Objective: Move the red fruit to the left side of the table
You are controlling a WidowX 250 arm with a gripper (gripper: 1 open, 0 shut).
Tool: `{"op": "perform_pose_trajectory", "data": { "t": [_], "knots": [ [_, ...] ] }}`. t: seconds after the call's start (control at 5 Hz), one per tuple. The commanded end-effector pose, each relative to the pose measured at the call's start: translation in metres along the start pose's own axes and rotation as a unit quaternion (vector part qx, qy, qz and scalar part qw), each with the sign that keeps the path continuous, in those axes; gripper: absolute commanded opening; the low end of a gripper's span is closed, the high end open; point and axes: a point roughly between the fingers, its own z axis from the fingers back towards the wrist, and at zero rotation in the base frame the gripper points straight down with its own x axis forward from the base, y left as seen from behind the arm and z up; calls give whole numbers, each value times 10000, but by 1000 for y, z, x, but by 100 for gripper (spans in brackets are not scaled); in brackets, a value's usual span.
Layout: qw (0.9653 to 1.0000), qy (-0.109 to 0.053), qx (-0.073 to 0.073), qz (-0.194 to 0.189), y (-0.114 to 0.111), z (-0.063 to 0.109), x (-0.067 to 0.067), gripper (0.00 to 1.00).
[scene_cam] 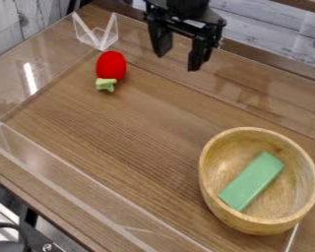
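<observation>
The gripper (pixel 180 52) hangs over the far part of the table (pixel 134 128), pointing down, its two dark fingers (pixel 160 42) spread wide with nothing between them. It touches no object.

To its left in the picture, apart from it, lies the red fruit (pixel 110 67) on the tabletop, near the far left corner. Its light green stem (pixel 107 86) points toward the camera. Just behind the fruit, clear acrylic walls (pixel 92 31) meet at the corner, and more clear walls run along the left and near edges.

Well apart from both, at the near right of the table, sits a round wooden bowl (pixel 216 157). A flat green block (pixel 251 180) lies tilted inside it, resting on the bowl's floor.
</observation>
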Motion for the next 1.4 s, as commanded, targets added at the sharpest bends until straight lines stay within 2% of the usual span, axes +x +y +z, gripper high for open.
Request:
{"op": "perform_pose_trajectory", "data": {
  "t": [0.0,0.2,0.4,0.6,0.8,1.2],
  "knots": [
    [9993,-366,92,16,3,8,-2,100],
    [9984,-480,106,296,10,16,-5,0],
    [9970,-550,111,524,14,23,-9,100],
    [9957,-530,203,733,12,22,-9,100],
    [9948,-499,212,863,5,15,-8,100],
    [9933,-525,254,995,5,17,5,100]
  ]
}}
